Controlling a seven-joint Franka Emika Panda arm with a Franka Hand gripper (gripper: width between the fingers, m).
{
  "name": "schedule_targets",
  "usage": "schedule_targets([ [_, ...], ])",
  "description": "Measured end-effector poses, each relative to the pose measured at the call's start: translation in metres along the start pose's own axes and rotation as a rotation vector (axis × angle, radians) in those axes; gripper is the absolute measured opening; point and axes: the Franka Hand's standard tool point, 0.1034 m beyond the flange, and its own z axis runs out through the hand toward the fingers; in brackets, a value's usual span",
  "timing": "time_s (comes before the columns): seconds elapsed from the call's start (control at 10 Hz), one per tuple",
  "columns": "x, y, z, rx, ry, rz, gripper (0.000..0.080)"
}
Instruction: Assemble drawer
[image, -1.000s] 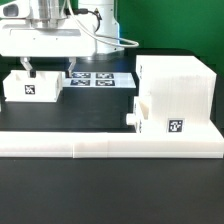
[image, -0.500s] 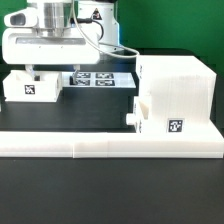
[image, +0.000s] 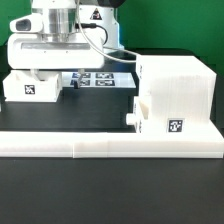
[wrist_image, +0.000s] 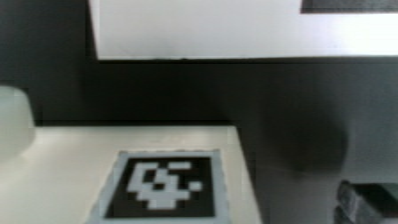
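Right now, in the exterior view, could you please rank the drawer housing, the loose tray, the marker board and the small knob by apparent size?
1. Drawer housing
2. Loose tray and marker board: unsure, since the arm hides part of each.
3. Knob

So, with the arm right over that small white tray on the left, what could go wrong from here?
The end effector hangs low over the loose tray, one finger showing beside it; a slightly off descent might shove the tray instead of gripping it. The marker board lies just beside it, so a nudged tray might ride onto that. The second tray juts from the housing; a carried tray could clip its knob.
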Motion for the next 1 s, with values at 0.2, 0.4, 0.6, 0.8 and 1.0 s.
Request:
schedule_targets([
  [0.2, -0.0002, 0.0006, 0.0000, 0.000, 0.000, 0.000, 0.0515],
  [0.4, -0.0002, 0.0006, 0.0000, 0.000, 0.000, 0.000, 0.0211],
  [0.6, -0.0002, 0.0006, 0.0000, 0.000, 0.000, 0.000, 0.0058],
  [0.8, -0.0002, 0.0005, 0.0000, 0.000, -0.001, -0.001, 0.0041],
  [1.0, -0.0003, 0.0005, 0.0000, 0.000, -0.001, -0.001, 0.0041],
])
